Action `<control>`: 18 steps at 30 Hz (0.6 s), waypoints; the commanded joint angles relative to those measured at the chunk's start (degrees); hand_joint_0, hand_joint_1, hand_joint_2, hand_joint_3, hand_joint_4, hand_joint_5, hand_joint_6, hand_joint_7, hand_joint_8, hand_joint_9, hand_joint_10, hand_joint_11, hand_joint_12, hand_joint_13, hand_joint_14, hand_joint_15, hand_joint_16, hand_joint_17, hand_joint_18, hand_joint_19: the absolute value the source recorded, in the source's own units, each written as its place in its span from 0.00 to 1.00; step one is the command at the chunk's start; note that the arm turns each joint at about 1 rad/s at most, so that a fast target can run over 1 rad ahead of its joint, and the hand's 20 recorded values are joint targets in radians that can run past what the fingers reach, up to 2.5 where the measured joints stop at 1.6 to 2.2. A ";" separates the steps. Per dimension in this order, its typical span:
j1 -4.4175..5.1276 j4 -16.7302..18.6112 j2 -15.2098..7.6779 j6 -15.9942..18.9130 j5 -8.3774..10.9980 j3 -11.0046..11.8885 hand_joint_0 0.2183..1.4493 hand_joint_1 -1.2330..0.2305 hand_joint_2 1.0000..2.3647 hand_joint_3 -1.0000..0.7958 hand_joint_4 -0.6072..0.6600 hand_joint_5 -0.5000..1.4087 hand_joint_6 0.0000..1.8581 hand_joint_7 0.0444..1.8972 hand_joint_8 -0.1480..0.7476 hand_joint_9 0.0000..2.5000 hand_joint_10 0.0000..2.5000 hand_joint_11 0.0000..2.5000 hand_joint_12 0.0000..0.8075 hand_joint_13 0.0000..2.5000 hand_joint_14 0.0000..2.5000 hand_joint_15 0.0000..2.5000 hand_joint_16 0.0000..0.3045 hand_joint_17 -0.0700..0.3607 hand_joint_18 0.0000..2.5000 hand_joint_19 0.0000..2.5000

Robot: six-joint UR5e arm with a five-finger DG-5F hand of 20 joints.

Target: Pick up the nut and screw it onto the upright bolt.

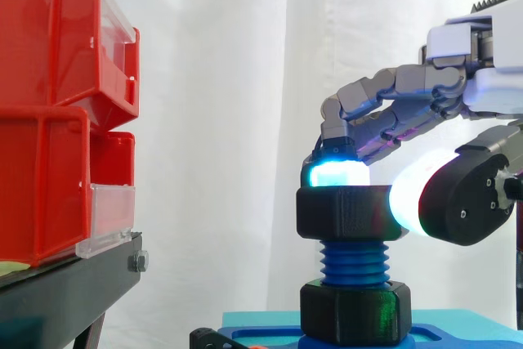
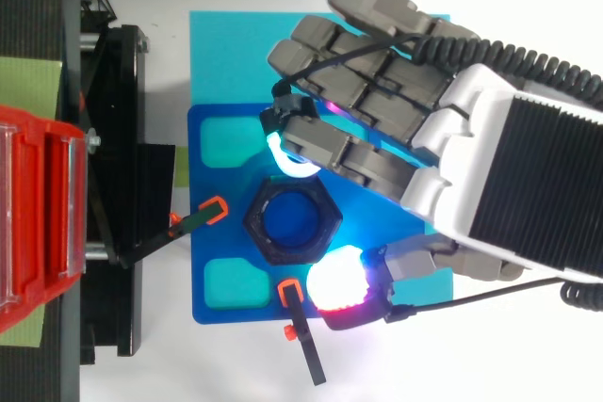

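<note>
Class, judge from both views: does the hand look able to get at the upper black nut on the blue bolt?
Likely yes: the hand has its pads against opposite sides of the upper nut, and nothing stands between them.

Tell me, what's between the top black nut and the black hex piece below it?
In the side view, a bare stretch of threaded blue bolt separates the nut, pinched by the robot hand, from the hex piece.
</note>
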 commanded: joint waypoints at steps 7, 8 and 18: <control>-0.07 -0.09 -0.07 0.01 0.01 -0.05 0.23 0.48 0.00 0.28 0.73 0.18 0.27 0.67 0.50 0.19 0.00 0.00 0.45 0.20 0.00 0.00 0.15 0.40 0.14 0.00; -0.07 -0.09 -0.07 0.01 0.01 -0.05 0.22 0.49 0.00 0.28 0.73 0.18 0.27 0.65 0.50 0.19 0.00 0.00 0.46 0.20 0.00 0.00 0.15 0.41 0.14 0.00; -0.33 -0.18 -0.07 0.01 0.01 -0.05 0.16 0.60 0.00 0.28 0.75 0.16 0.27 0.52 0.53 0.18 0.00 0.00 0.51 0.19 0.00 0.00 0.18 0.45 0.14 0.00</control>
